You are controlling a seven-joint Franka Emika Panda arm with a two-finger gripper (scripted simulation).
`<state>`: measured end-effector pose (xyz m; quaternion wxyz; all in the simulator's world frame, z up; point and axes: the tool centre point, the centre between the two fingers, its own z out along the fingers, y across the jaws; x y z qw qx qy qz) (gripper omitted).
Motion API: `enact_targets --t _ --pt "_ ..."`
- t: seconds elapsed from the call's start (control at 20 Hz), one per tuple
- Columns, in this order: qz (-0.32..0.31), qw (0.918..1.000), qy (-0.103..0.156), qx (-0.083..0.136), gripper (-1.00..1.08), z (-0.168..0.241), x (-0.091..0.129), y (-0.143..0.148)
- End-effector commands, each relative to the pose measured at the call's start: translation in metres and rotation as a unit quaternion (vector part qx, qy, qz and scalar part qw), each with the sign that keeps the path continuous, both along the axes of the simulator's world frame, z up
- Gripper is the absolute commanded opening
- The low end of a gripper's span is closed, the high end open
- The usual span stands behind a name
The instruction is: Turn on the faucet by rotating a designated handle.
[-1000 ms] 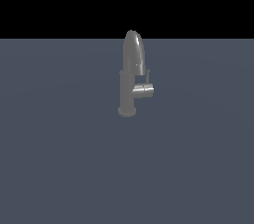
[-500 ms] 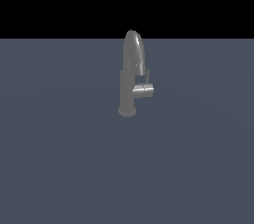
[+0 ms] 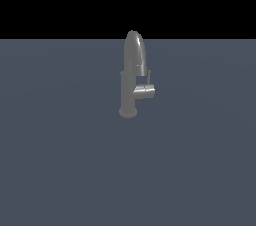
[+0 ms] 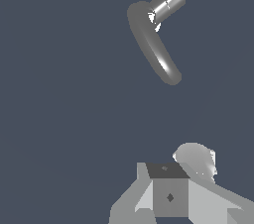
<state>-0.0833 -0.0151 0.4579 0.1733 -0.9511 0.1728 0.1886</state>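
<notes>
The faucet (image 3: 128, 92) is a dull-grey tap standing on the flat dark-blue surface, its rounded arched spout (image 3: 135, 55) rising above the post. The handle (image 3: 145, 91) is a short grey stub jutting from the post toward the exterior view's right, with a thin grey lever rod (image 3: 149, 77) upright beside it. The arm does not appear in the exterior view. Seen from above in the wrist view, the faucet's spout (image 4: 155, 47) curves away from the shiny handle (image 4: 167, 1). Grey blocky parts of my gripper (image 4: 168, 196) show at the frame's edge, well apart from the faucet; the fingers' spacing is unclear.
The dark-blue floor (image 3: 60, 170) stretches flat all around the faucet, ending in a black background behind it. Nothing else stands on it in either view.
</notes>
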Motion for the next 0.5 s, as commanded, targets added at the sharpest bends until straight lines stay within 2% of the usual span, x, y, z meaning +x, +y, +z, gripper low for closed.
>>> enact_targets --t 0.0,0.45 --pt "-0.014 0.9996 0.018 0.015 -1.0 -0.007 0.013 -0.003" --pt "-0.064 0.992 0.084 0.069 -1.0 -0.038 0.057 -0.015"
